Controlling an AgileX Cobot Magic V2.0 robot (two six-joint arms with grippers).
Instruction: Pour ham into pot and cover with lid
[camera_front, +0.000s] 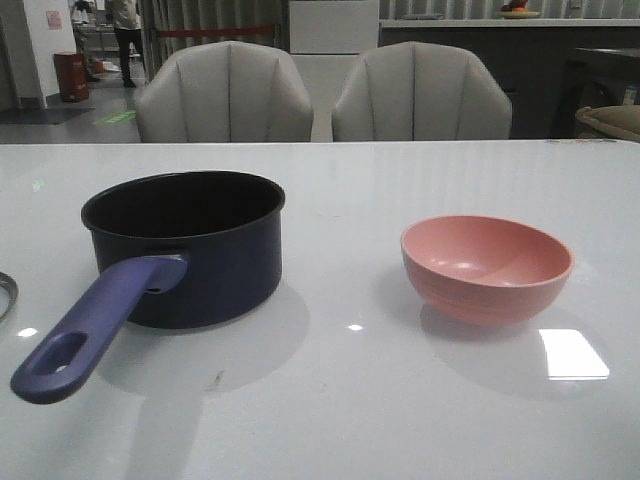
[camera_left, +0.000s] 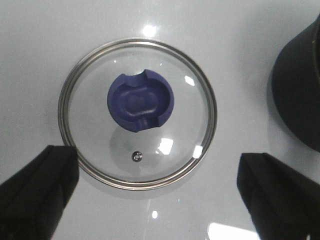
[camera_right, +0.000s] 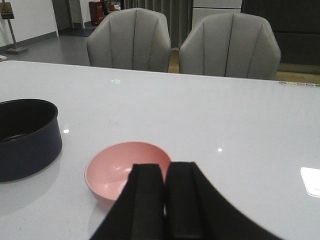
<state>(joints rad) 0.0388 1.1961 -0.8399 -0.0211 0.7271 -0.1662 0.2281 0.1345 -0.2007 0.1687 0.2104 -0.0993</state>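
Overhead, left fingers (camera_left: 40, 192) spread above lid (camera_left: 137, 112), right fingers (camera_right: 165, 200) pressed together

Open showroom or office-like hall, glossy white table (camera_front: 330, 420), two grey padded chairs (camera_front: 225, 95), curtains, counter behind, person standing far back (camera_front: 127, 35)

We see our left end effector (camera_left: 159, 200) as two matte black, wedge-shaped fingers (camera_left: 35, 192); our right end effector (camera_right: 164, 210) shows two black, flat-faced, round-edged fingers (camera_right: 145, 205), no markings visible
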